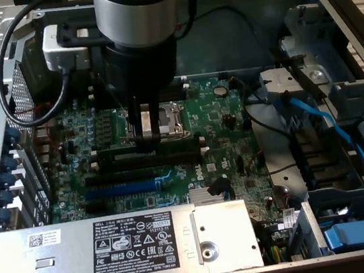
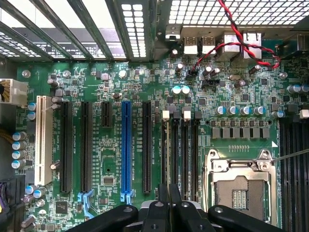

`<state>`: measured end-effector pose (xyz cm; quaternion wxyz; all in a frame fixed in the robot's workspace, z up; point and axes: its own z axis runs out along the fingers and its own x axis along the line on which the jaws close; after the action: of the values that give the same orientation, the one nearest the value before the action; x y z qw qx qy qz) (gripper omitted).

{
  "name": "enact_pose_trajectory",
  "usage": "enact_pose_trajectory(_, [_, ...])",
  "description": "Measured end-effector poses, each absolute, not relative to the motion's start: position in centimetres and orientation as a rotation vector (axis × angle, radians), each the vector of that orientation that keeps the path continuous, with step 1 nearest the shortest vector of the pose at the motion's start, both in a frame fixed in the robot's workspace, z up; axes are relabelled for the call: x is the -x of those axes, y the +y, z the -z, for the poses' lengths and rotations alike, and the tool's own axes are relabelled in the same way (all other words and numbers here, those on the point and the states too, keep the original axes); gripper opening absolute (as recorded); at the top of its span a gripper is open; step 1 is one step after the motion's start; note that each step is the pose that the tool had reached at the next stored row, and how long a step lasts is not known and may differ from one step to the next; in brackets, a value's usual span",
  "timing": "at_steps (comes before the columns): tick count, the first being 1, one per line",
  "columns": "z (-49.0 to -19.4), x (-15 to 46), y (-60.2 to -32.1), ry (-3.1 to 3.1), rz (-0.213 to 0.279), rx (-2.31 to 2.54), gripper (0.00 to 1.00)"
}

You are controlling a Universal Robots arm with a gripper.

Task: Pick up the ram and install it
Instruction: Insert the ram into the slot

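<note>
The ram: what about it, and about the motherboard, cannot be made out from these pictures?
Whether the gripper holds the ram: exterior view, the arm hides that spot.
Near ends of the memory slots and the CPU socket: wrist view, covered by the gripper.
Print on the power supply label: exterior view, too small to read.

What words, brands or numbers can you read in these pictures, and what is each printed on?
"DELL": on the black label of the metal power supply box, and in white on the motherboard.
"112112-11": same label, probably; the digits are hard to make out.
Other print on that label, the white barcode sticker and the other white lettering on the motherboard: too small to read.
</note>
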<state>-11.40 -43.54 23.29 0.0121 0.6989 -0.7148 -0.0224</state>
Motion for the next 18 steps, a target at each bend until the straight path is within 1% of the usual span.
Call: enact_pose_trajectory(18, [-22.95, 11.41, -43.54, -2.229, 0.07, -2.179, 0.12])
